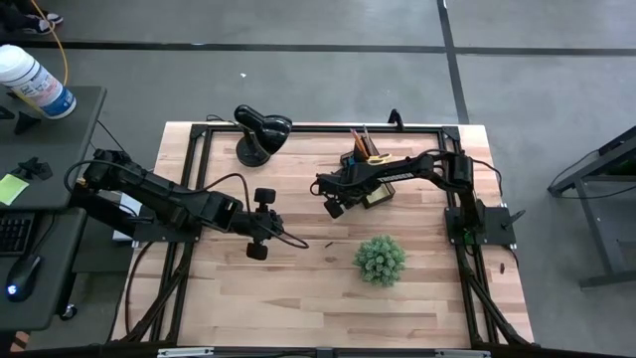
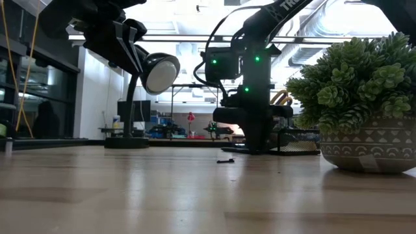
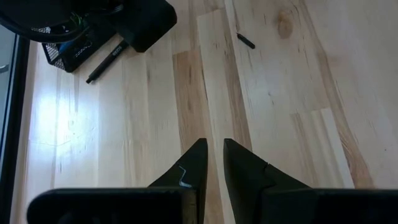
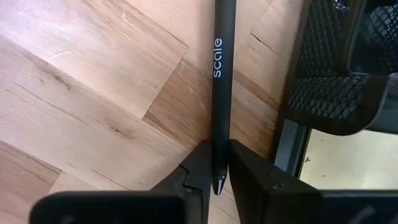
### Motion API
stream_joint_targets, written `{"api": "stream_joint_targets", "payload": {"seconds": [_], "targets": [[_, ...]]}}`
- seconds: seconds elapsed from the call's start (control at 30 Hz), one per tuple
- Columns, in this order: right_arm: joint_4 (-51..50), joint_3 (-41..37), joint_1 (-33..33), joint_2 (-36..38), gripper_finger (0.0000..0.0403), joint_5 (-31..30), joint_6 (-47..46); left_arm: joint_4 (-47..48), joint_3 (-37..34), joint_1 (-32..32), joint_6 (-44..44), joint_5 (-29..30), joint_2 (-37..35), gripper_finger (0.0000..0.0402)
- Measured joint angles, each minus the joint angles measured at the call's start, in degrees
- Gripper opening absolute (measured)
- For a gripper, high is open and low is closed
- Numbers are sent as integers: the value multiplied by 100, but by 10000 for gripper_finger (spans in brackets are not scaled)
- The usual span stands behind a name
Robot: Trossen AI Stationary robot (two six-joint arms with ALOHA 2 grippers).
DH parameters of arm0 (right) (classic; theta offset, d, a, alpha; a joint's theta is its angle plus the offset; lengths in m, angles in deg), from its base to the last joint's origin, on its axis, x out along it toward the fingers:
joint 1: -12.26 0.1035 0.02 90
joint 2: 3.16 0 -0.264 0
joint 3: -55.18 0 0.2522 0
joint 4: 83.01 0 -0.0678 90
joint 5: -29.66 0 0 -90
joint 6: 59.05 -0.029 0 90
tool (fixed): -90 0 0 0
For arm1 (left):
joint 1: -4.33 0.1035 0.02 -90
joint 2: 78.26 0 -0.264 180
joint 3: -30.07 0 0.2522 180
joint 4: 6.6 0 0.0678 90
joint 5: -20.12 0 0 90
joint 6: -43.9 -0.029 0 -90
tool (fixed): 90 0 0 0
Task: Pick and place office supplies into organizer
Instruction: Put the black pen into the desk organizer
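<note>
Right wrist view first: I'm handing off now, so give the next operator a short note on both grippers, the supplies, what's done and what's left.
Right gripper: fingers closed on the black pen, low at the table beside the organizer.
Left gripper: fingers nearly together, holding nothing, hovering over bare table.
Done: scissors and pencils stand in the organizer.
Left: lift the pen and drop it in; a small black piece lies loose mid-table, left of the plant.
</note>
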Motion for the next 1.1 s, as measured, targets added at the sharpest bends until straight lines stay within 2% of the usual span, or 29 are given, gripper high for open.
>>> {"api": "stream_joint_targets", "payload": {"seconds": [0.2,0.53,0.7,0.97,1.1], "targets": [[-1,0,0,-4,53,0,67,0,0,0,-5,0,0,42],[-32,18,0,-4,38,-16,147,0,0,0,-4,1,0,42],[-163,200,0,-40,50,-80,258,0,0,0,-38,2,0,42],[-255,534,0,-37,34,-214,396,4,0,0,-51,0,0,42],[-379,746,0,-35,40,-290,453,18,0,0,-51,2,0,42]]}}
